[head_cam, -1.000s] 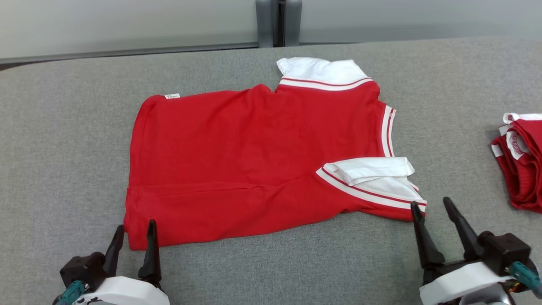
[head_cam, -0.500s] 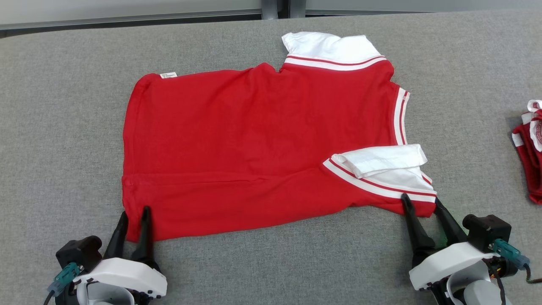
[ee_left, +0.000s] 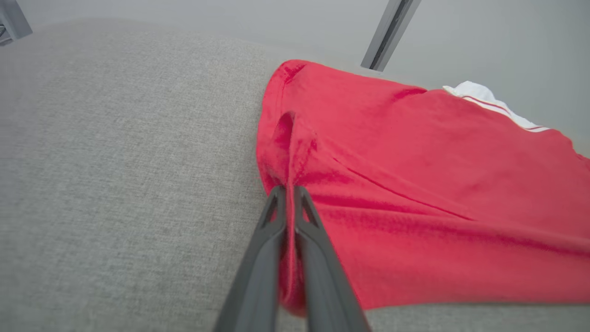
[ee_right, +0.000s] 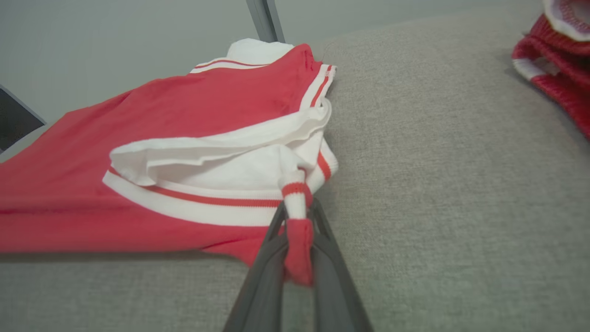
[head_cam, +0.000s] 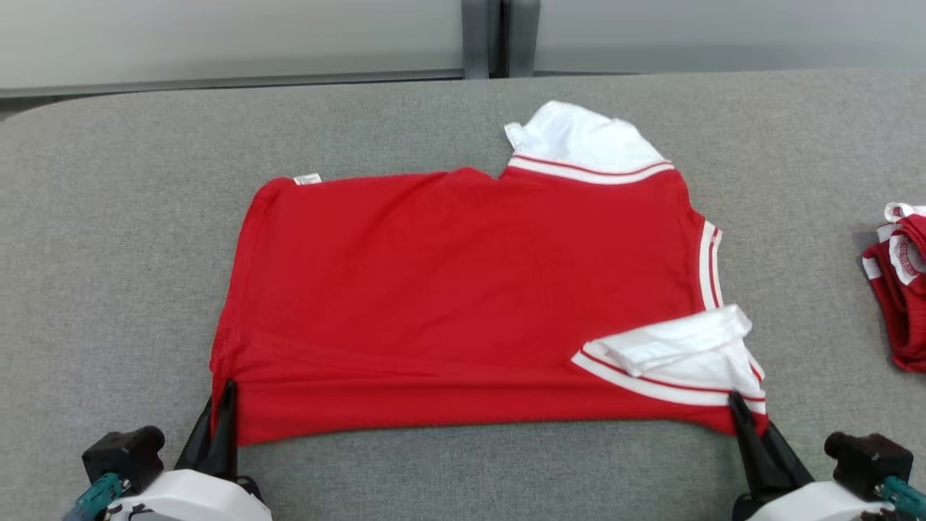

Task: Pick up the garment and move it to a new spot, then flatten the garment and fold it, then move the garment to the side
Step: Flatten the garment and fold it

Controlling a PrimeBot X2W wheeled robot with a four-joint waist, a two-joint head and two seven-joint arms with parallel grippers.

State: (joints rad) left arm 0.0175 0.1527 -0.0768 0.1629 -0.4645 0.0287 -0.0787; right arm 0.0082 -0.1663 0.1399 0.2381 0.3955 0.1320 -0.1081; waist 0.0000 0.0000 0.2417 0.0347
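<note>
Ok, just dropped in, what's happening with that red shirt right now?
The robot has the red shirt by its near edge: the left tool is shut on the near left corner and the right tool is shut on the near right corner, by the white-trimmed sleeve. The rest of the shirt lies spread on the grey table. Another red and white garment sits apart at the far right.

The garment (head_cam: 463, 304) lies on the table (head_cam: 108, 217), a pile (head_cam: 903, 311) well apart rightward
</note>
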